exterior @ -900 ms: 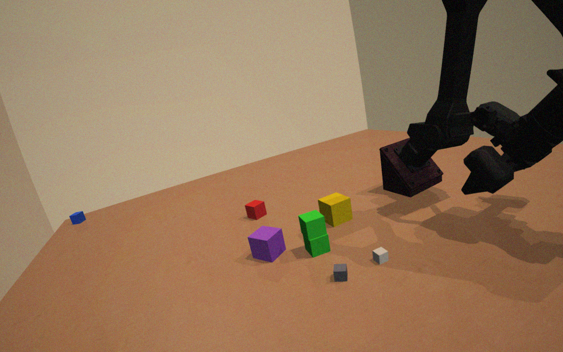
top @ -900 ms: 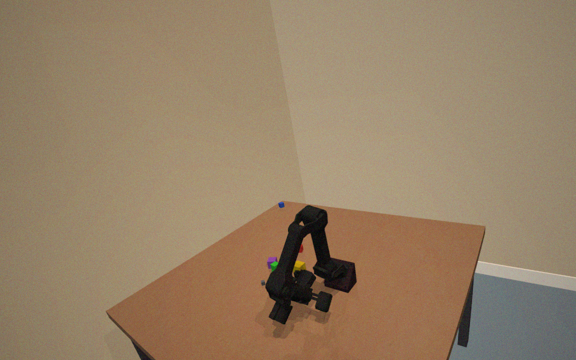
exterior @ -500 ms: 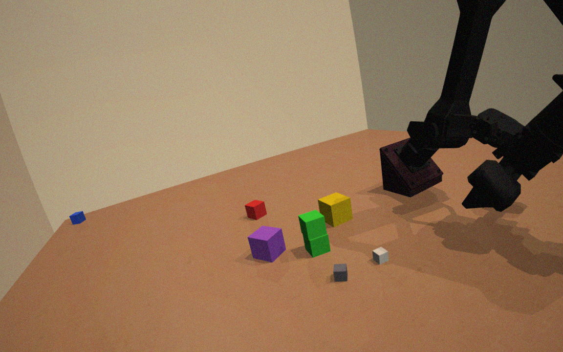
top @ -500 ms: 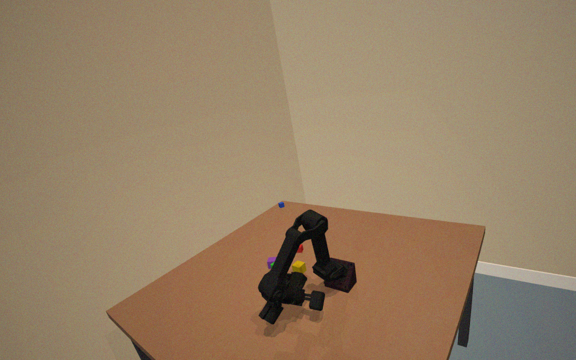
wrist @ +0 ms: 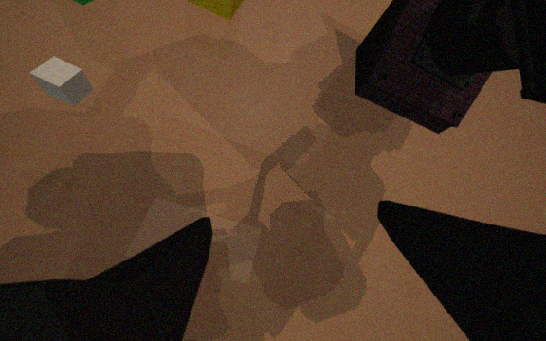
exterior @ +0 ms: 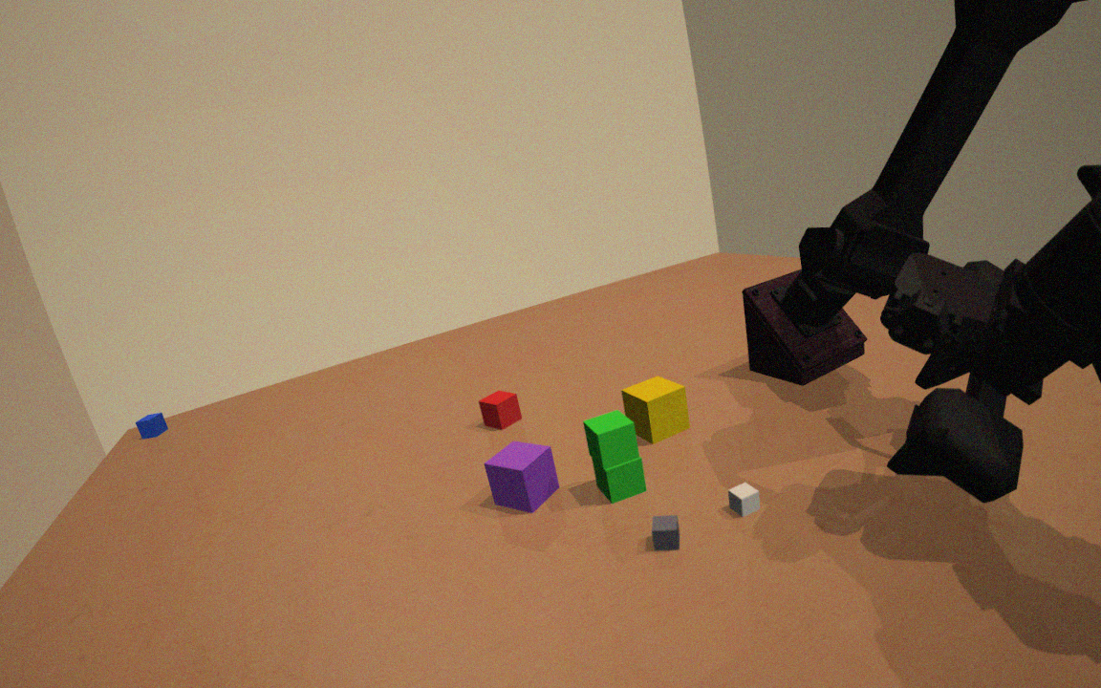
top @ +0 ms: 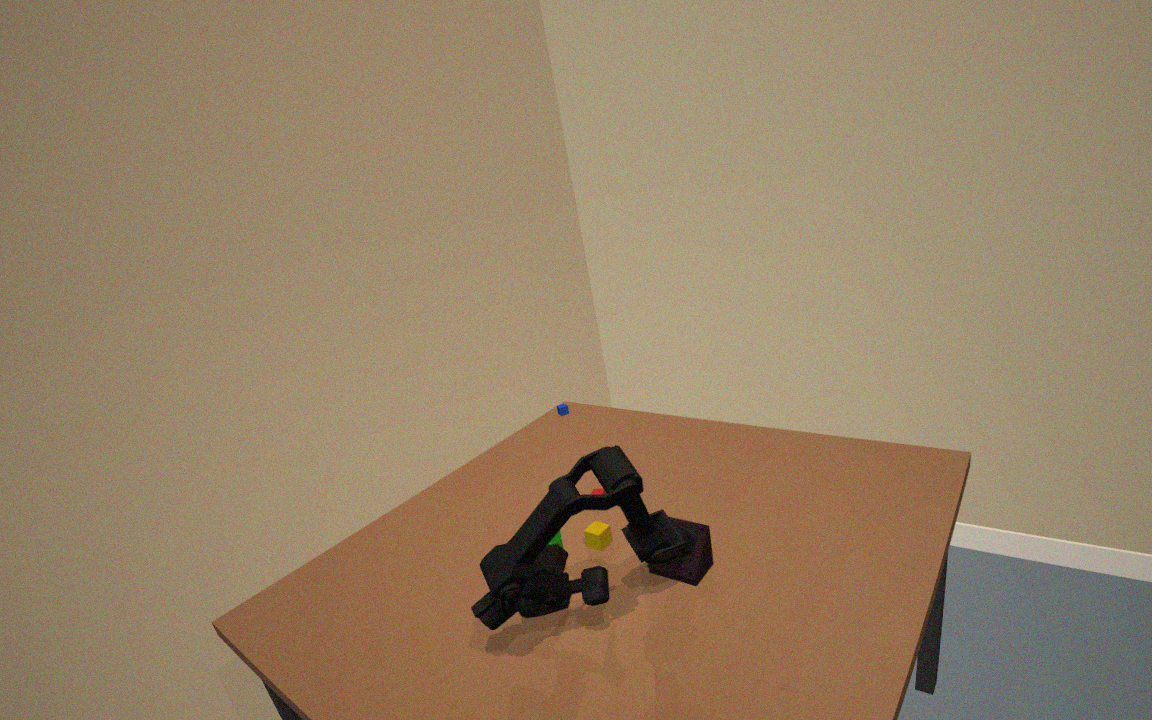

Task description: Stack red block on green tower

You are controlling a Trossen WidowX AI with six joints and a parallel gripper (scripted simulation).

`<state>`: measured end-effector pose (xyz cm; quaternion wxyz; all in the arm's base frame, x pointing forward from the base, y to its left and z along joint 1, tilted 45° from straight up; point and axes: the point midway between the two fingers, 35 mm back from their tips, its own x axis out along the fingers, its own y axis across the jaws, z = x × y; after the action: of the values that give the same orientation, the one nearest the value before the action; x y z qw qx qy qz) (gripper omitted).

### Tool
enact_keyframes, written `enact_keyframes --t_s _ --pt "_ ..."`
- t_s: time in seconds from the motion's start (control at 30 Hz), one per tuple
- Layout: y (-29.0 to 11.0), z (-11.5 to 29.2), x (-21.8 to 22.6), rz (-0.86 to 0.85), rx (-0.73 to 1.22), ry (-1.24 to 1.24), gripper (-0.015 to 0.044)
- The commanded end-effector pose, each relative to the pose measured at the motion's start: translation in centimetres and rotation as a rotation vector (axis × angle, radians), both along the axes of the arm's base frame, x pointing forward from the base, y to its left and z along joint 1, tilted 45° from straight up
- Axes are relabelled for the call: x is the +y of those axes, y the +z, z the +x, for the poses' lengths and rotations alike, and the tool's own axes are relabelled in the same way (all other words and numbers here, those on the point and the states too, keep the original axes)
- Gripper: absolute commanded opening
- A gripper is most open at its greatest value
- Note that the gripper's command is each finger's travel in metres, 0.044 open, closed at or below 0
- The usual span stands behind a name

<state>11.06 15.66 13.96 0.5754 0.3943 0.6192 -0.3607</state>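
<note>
Only the exterior view shows the purple block [exterior: 521,475] unhidden.

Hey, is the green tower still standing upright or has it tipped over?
Upright. In the exterior view the green tower shows two green blocks stacked, the upper slightly offset, standing on the table apart from its neighbours.

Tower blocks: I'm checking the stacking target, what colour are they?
Both blocks of the tower are green, clearest in the exterior view.
</note>
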Motion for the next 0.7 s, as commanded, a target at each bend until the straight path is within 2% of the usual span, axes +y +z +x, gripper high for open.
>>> enact_keyframes --t_s 0.0,0.4,0.67 --pt "0.2 2.4 0.1 0.018 -0.01 0.087 0.044" --pt "-0.4 9.6 -2.1 0.057 -0.034 0.341 0.044" --pt "-0.5 14.2 -5.1 0.088 -0.117 0.364 0.044"
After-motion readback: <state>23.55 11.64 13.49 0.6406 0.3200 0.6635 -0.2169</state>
